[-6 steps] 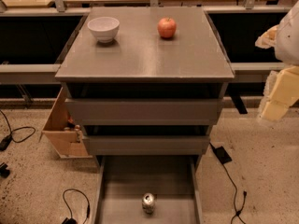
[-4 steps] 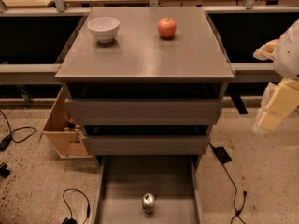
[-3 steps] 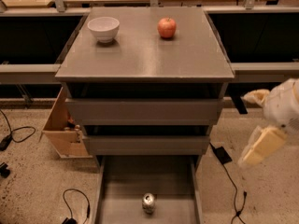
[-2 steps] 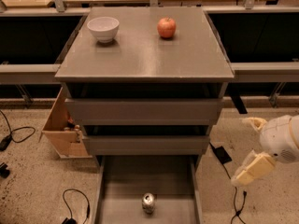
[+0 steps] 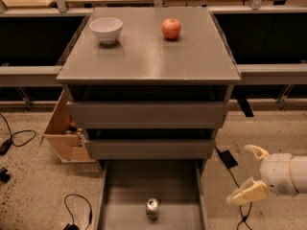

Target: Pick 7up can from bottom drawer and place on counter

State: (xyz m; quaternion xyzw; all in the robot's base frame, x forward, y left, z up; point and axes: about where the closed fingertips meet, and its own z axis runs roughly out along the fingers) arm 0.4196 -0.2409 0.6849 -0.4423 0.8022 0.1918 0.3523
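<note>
The can [image 5: 152, 208] stands upright on the floor of the open bottom drawer [image 5: 139, 183], near its front and about midway between the side walls. Above, on the counter [image 5: 148, 56], sit a white bowl [image 5: 106, 29] and a red apple [image 5: 171, 28]. The gripper [image 5: 241, 174] hangs right of the drawer, outside it, well apart from the can, its fingers seemingly spread apart and holding nothing.

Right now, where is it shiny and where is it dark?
In the camera view, light glares softly off the counter; the 7up can glints on top inside the dim bottom drawer; the open hand, at lower right, looks bright.
</note>
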